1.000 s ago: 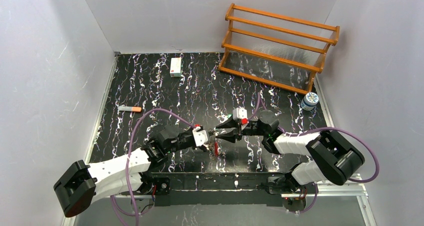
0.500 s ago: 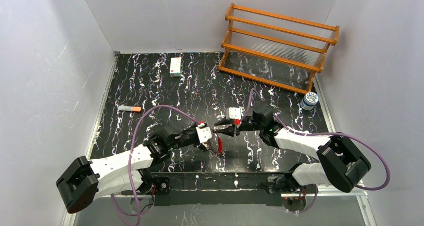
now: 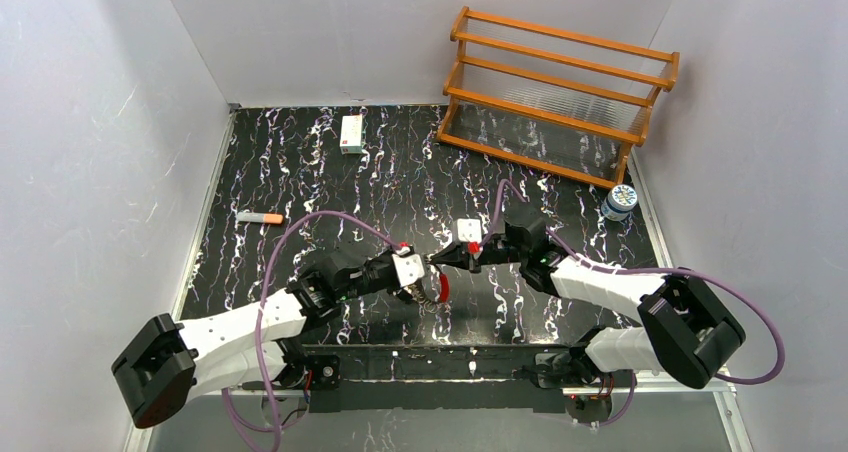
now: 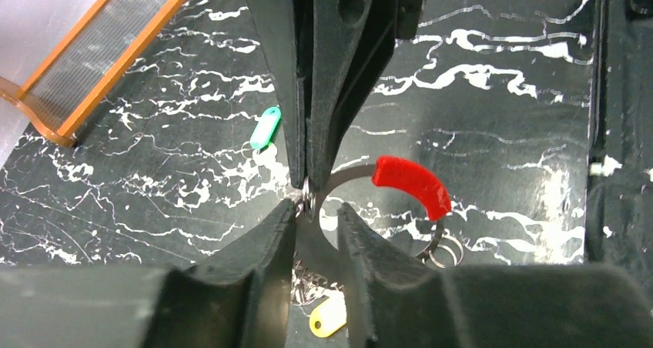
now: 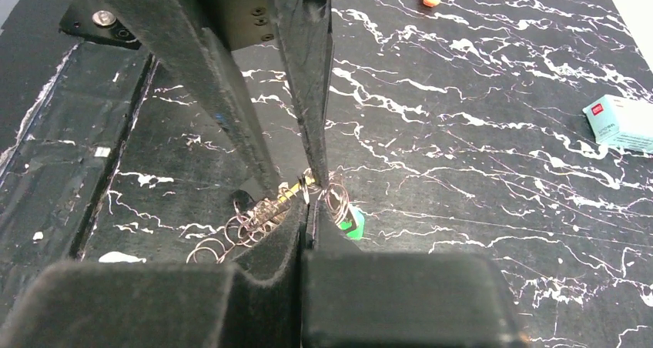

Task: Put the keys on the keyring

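Observation:
The keyring (image 4: 412, 186), a thin metal loop with a red segment (image 3: 441, 290), hangs just above the mat between my two grippers. My right gripper (image 4: 306, 185) comes in from above in the left wrist view and is shut on the loop's wire end (image 5: 308, 202). My left gripper (image 4: 316, 209) stands slightly open, its fingers either side of the wire without pinching it (image 3: 420, 272). A green-tagged key (image 5: 352, 225) sits just past the right fingertips with its small ring; whether it hangs from the loop I cannot tell. A cluster of small rings (image 5: 250, 221) and a yellow tag (image 4: 327, 317) dangle below.
A wooden rack (image 3: 560, 92) stands at the back right, with a small capped jar (image 3: 620, 202) beside it. A white box (image 3: 351, 133) lies at the back middle and an orange-tipped marker (image 3: 262, 217) at the left. The arms' base rail (image 3: 440, 362) runs along the near edge.
My right gripper shut on the keyring's wire. My left gripper, shut on the keyring before, has parted its jaws. The keyring shifted slightly to the right.

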You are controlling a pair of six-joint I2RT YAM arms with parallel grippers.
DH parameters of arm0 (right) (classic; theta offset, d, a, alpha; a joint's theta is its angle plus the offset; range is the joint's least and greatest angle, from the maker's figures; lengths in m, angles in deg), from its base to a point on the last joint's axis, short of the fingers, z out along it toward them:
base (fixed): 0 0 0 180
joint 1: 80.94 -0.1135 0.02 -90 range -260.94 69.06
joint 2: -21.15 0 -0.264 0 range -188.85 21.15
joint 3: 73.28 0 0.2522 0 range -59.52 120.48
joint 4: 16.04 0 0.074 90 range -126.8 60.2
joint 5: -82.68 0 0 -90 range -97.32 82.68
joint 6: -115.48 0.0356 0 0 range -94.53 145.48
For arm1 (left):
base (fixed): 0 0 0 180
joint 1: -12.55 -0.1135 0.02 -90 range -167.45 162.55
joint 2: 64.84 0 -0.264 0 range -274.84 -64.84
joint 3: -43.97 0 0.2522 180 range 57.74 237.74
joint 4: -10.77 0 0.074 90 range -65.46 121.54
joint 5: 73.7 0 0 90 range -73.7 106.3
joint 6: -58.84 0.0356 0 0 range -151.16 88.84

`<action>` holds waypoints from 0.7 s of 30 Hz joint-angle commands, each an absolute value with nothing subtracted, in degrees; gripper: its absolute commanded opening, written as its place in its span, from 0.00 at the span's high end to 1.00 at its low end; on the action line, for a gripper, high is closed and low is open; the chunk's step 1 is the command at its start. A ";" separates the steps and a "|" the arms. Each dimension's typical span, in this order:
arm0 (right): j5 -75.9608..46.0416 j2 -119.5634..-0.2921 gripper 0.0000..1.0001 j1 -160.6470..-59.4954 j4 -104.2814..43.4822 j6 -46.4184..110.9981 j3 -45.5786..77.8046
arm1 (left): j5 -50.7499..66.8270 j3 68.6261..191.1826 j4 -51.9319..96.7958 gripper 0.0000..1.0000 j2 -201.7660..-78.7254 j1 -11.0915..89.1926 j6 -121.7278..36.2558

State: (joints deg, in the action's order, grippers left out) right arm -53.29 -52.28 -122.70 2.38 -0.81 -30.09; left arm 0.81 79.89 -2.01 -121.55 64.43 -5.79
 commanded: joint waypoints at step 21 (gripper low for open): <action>-49.61 -58.74 0.99 -121.58 48.74 32.92 -41.14 | 7.41 68.12 -20.80 0.69 -110.85 64.59 -20.34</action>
